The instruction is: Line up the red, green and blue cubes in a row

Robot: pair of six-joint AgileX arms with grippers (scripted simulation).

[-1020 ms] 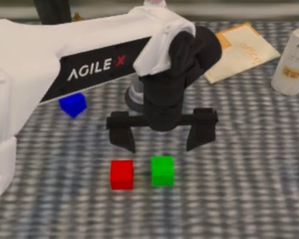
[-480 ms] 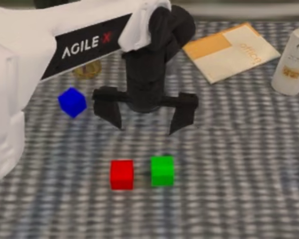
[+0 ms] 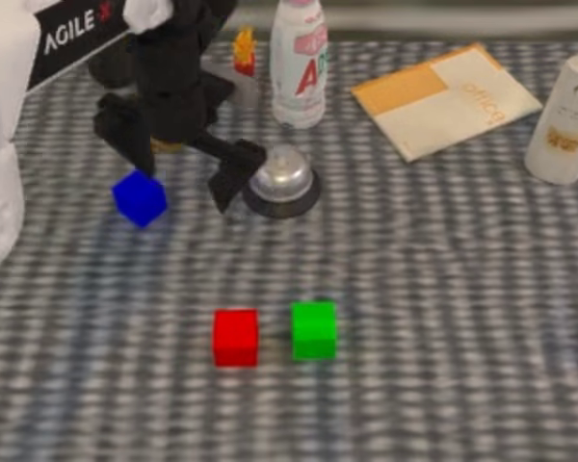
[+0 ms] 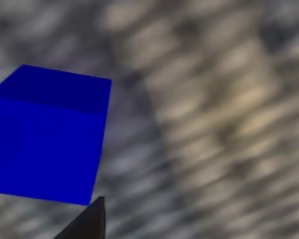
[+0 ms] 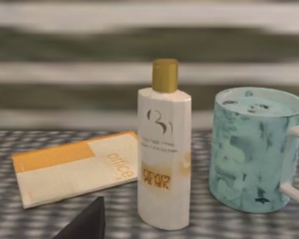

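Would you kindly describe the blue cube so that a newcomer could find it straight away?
Start at the silver bell in the middle of the table and look toward the table's left side, past the left gripper, which is open above the table. The blue cube sits there alone, well apart from the red cube and green cube standing side by side.

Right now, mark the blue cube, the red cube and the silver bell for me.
blue cube (image 3: 140,197), top view, middle of its upper face.
red cube (image 3: 235,337), top view, centre of its top face.
silver bell (image 3: 281,174), top view, on the shiny dome.
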